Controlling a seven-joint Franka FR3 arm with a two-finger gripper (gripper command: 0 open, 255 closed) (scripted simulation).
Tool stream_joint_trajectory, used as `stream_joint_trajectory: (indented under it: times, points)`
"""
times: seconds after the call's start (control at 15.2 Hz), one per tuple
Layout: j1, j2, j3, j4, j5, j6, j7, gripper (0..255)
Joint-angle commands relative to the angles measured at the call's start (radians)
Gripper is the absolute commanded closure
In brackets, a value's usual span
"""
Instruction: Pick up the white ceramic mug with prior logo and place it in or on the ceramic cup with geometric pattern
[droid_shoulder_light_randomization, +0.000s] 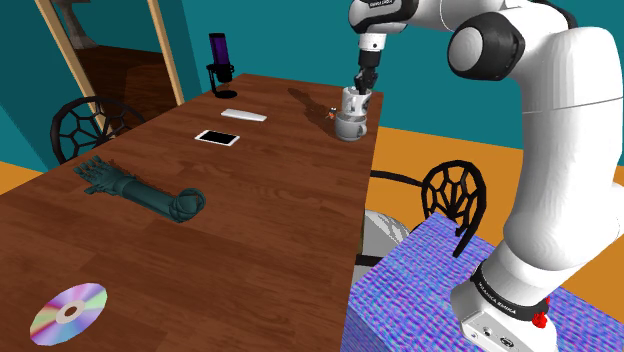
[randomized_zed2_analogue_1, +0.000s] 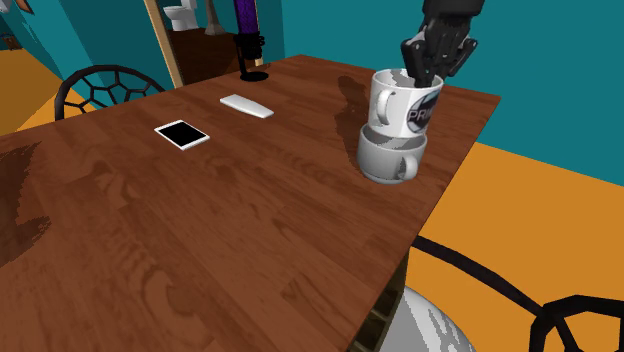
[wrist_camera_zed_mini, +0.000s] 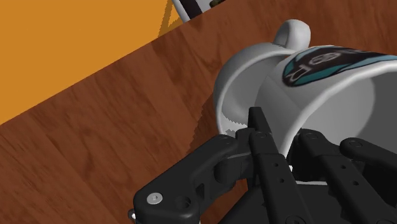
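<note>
The black two-finger pincer (randomized_zed2_analogue_1: 428, 72) pinches, fingers narrow, the rim of the white logo-printed mug (randomized_zed2_analogue_1: 405, 105), which is held upright over the pale grey patterned cup (randomized_zed2_analogue_1: 390, 160) near a corner of the brown wooden counter (randomized_zed2_analogue_1: 250, 230).

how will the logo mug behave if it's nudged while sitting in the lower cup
Likely stiff and slippery: the logo mug looks hard and smooth. Probably tippy: it would sit high in the lower cup, mostly above its rim, near the table edge.
</note>
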Motion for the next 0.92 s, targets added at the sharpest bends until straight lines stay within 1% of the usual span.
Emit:
stream_joint_trajectory:
  times: [0.0,0.2,0.66,0.73,0.86]
  points:
    - [0.002,-0.003,0.000,-0.031,0.000,0.029,-0.001,255]
    - [0.004,-0.001,0.001,-0.072,0.001,0.071,-0.003,255]
    - [0.004,-0.001,0.001,-0.072,0.001,0.071,-0.003,255]
    - [0.004,-0.001,0.001,-0.071,0.001,0.071,-0.003,0]
    - [0.004,-0.002,0.001,-0.072,0.001,0.071,-0.003,0]
